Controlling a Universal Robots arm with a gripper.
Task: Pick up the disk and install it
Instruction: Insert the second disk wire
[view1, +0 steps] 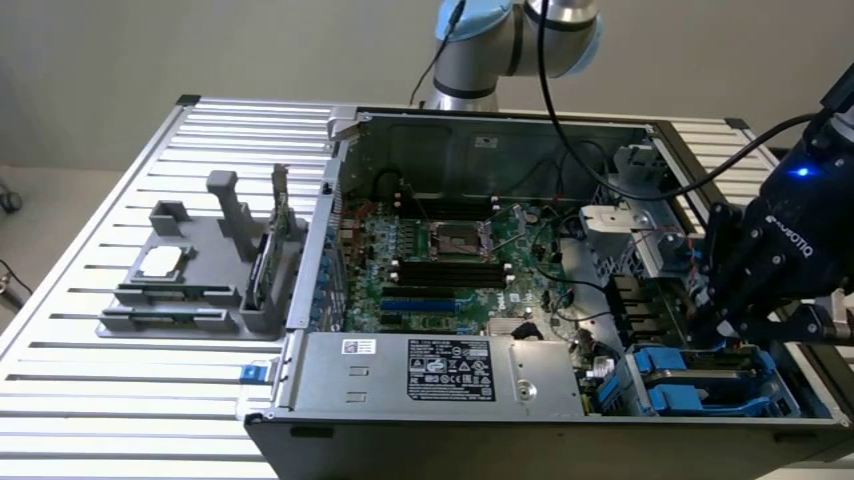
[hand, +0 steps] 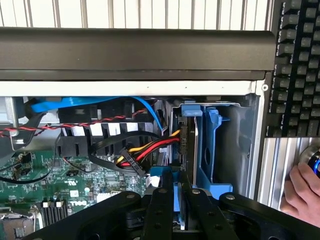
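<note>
An open computer case (view1: 534, 300) lies on a slatted table (view1: 80, 350), its green circuit board (view1: 441, 260) exposed. The gripper (view1: 714, 335) reaches into the blue drive bay (view1: 701, 385) (at the exterior view's right). A grey stand (view1: 200, 270) sits beside the case.

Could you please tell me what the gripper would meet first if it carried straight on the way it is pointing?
Probably the blue plastic drive bay straight ahead of the gripper; depth is unclear.

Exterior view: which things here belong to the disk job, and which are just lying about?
Job: disk, gripped in the jaws; blue drive bay; open computer case.
Lying about: grey holder with chip; keyboard; a person's hand.
</note>
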